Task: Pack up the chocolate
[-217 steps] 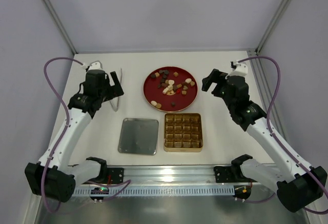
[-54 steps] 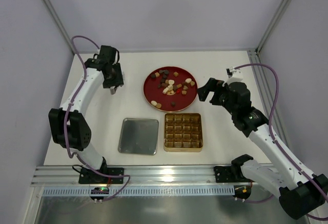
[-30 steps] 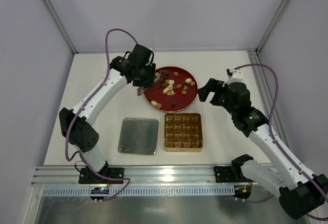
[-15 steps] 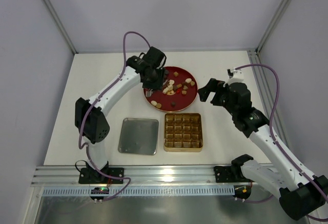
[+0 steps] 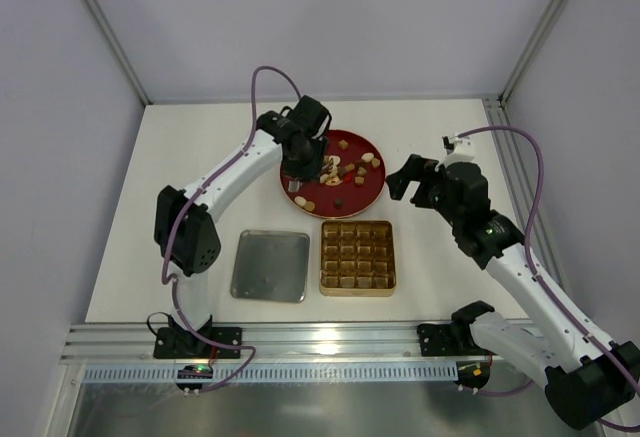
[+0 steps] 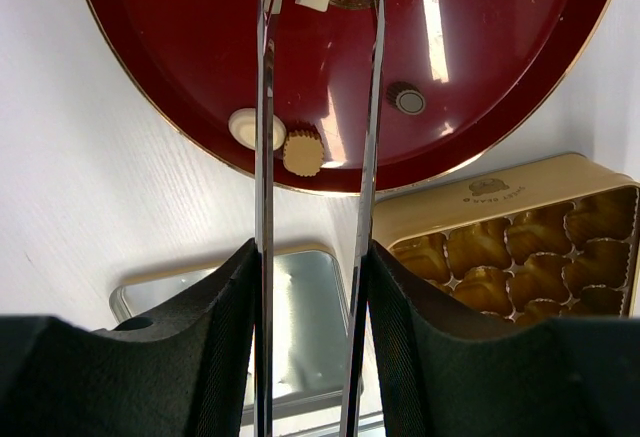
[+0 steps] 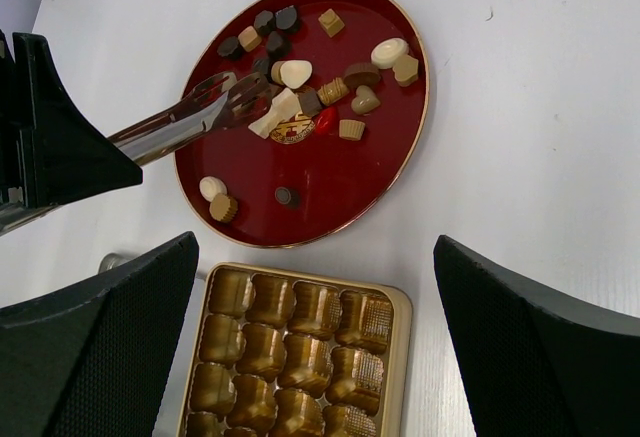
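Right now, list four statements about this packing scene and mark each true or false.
1. The left gripper holds metal tongs over the red plate. True.
2. The gold tin has its cells full of chocolates. False: the cells in view look empty, and the chocolates lie on the plate.
3. The right gripper clamps a chocolate. False: it is open and empty, to the right of the plate.
4. A silver lid lies flat to the left of the tin. True.

The chocolate point(image 7: 332, 90) lies on the plate point(image 5: 365, 189) behind the tin point(image 5: 357, 291); left of the tin, a tray point(image 5: 270, 266).
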Controlling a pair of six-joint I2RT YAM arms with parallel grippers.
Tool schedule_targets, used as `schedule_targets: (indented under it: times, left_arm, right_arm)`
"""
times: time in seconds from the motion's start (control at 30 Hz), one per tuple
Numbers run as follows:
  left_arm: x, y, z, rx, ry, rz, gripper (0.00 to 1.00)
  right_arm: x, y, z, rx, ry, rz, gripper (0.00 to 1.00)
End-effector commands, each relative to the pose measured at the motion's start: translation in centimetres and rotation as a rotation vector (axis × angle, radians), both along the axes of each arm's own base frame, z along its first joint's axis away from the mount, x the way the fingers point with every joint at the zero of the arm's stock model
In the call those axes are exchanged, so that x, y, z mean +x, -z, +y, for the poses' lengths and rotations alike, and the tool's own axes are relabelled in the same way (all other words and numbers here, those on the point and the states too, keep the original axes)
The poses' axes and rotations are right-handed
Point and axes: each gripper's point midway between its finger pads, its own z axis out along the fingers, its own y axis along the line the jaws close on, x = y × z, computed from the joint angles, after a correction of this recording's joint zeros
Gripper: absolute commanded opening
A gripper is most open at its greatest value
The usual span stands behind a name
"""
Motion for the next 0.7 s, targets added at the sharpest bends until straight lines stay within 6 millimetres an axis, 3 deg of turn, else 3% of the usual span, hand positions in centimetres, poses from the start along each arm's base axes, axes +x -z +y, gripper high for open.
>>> schedule_targets:
  times: [0.0, 0.67]
  left_arm:
    - [0.2, -0.5, -0.5, -0.001, 0.014, -0.019, 0.45]
    - [0.0, 1.7, 0.0, 0.043, 0.017, 0.013, 0.44]
  right_arm:
    - [0.2, -0.5, -0.4, -0.003, 0.021, -0.024, 1.0]
    - [0.2, -0.2, -0.5, -0.006, 0.026, -0.019, 1.0]
